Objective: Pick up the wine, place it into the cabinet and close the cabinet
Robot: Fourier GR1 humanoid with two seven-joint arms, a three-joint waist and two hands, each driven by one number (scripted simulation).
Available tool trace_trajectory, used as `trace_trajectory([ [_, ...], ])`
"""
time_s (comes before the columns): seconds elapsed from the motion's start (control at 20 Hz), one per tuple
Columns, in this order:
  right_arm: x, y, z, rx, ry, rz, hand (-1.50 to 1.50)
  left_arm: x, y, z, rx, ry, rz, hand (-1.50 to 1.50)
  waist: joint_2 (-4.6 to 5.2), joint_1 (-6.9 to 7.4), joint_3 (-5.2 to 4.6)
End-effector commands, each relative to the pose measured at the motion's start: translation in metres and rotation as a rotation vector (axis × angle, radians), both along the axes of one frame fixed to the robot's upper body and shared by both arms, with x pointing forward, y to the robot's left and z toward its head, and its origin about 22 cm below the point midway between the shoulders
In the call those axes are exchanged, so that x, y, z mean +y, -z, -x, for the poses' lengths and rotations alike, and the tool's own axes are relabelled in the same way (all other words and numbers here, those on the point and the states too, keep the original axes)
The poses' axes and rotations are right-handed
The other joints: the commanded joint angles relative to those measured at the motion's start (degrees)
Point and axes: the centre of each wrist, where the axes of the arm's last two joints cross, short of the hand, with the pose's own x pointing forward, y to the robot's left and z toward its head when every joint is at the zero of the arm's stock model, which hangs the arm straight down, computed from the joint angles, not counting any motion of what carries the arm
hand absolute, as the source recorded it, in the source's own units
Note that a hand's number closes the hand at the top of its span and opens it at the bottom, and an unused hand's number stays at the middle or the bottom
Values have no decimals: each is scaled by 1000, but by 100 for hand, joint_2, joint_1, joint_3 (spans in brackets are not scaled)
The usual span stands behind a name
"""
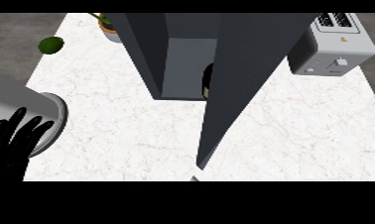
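A dark grey cabinet (172,44) stands on the middle of the white marble counter (124,129). Its door (234,99) is swung open toward me, with its lower corner near the counter's front edge. The wine (208,82), a dark bottle with a tan label, stands inside the cabinet; only a narrow strip of it shows past the door's edge. My left hand (19,139) rests at the lower left with its fingers straight and pointing up, holding nothing and far from the cabinet. My right hand does not show in this view.
A grey toaster (333,44) stands at the back right, close to the door. A potted plant (110,28) sits behind the cabinet's left side. A round green fruit (51,45) lies on the counter's back left edge.
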Motion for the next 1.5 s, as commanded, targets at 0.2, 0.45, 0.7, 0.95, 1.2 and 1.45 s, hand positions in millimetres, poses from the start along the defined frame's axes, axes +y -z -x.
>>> trace_trajectory([
  [0.2,54,3,19,-55,-46,-18,150,44,-5,9,4,-44,-38,-150,-22,90,-11],
  [0.45,60,-5,-7,-109,114,-115,150,73,-15,9,-9,-35,-53,-150,21,192,-12],
  [0.7,72,-13,-17,-121,162,-131,150,89,-15,16,-14,-22,-38,-150,36,200,-15],
  [0.95,85,-28,-63,-145,281,-150,150,103,-20,12,-31,-5,-19,-150,104,200,-5],
  [1.2,97,-61,-118,-114,316,-119,150,116,-19,27,-19,-20,-53,-150,91,255,12],
  [1.45,105,-72,-158,-91,250,-98,150,121,-8,33,-18,-35,-43,-150,92,128,15],
])
